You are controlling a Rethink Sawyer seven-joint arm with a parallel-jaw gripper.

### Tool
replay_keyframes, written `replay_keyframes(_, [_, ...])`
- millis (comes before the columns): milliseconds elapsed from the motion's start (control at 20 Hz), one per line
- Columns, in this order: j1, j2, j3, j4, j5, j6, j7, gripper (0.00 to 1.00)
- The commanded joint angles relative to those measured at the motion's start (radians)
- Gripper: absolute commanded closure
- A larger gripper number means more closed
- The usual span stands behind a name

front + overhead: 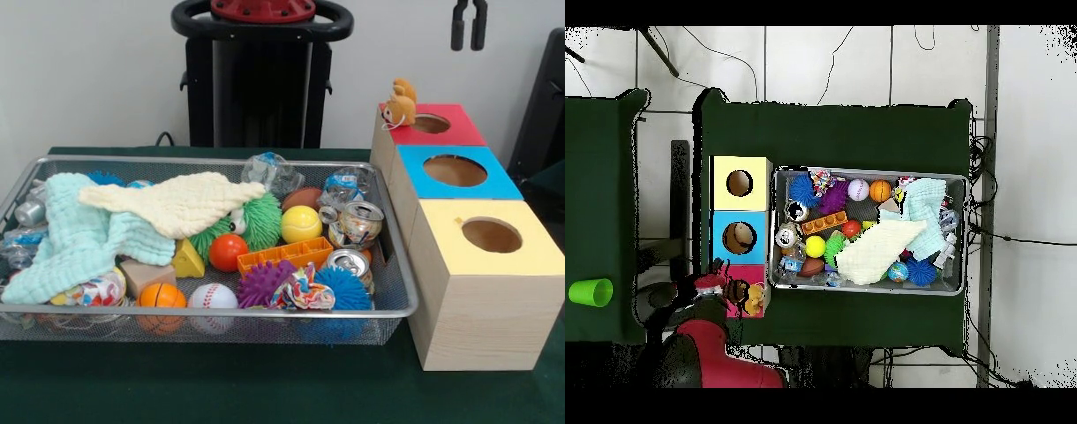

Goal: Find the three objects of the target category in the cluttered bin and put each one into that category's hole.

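The gripper (469,25) hangs at the top edge of the front view, above and behind the red-topped box (434,124); two dark fingertips sit side by side with a narrow gap between them, holding nothing, and the gripper is open.

The wire mesh bin (399,305) sits on the green tabletop (221,389), just beside a row of three wooden boxes. The yellow-topped box (484,291) is nearest the front edge, then the blue-topped box (455,172), then the red-topped one. Each has a round hole in its top.

A small orange plush toy (401,103) rests on the red-topped box's far left corner, beside its hole.

Bin contents:
- pale yellow cloth (177,203) draped over a mint cloth (75,238), left half
- yellow ball (301,224), near centre
- two crushed cans (353,243), right side
- baseball (213,297) and small basketball (162,296), front edge
- blue spiky ball (344,290), front right

A green cup (590,292) stands apart on the neighbouring green surface in the overhead view.
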Motion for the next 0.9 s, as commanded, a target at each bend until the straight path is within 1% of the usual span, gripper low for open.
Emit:
replay_keyframes(50, [0.015, 0.007, 0.012, -0.025, -0.003, 0.120, 0.110, 0.00])
replay_keyframes(150, [0.016, 0.029, 0.023, -0.028, 0.005, 0.096, 0.113, 0.00])
replay_keyframes(250, [-0.011, 0.045, 0.062, -0.008, 0.011, 0.052, 0.103, 0.00])
replay_keyframes(350, [-0.050, 0.056, 0.092, 0.012, -0.003, 0.020, 0.079, 0.00])
replay_keyframes(450, [-0.116, 0.051, 0.158, 0.062, -0.027, -0.042, 0.064, 0.00])
replay_keyframes(500, [-0.153, 0.047, 0.188, 0.085, -0.045, -0.067, 0.056, 0.00])
replay_keyframes(550, [-0.172, 0.042, 0.196, 0.097, -0.062, -0.072, 0.043, 0.00])
replay_keyframes(650, [-0.229, 0.038, 0.242, 0.130, -0.103, -0.105, 0.028, 0.00])
replay_keyframes(750, [-0.292, 0.041, 0.289, 0.158, -0.160, -0.143, 0.016, 0.00])
replay_keyframes(900, [-0.334, 0.053, 0.261, 0.137, -0.273, -0.143, -0.066, 0.00])
